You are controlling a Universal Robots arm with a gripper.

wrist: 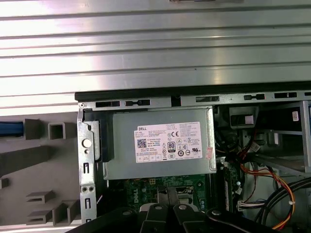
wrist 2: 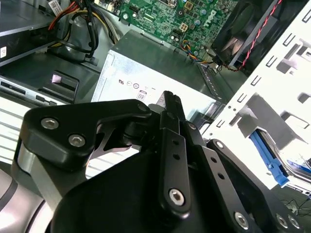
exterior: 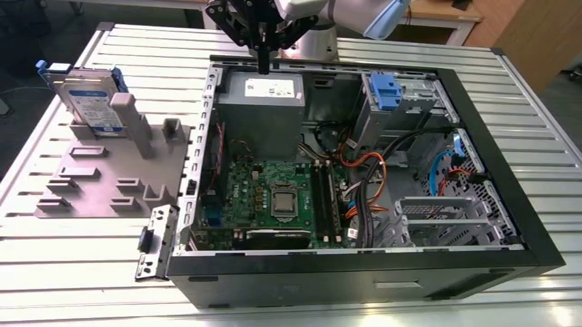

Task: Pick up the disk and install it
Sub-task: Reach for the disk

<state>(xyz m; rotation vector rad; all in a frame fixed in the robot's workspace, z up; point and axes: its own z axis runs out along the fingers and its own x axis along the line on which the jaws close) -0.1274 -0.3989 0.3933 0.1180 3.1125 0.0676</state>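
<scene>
Claw shut tight, empty, over grey power supply box.
Disk stands upright in grey holder on desk, exterior view's left, outside open computer case, well apart from claw.

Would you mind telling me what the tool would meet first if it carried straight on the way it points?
Probably the grey metal box with the white sticker; the tool points down above it, though depth near the case wall is unclear.
</scene>
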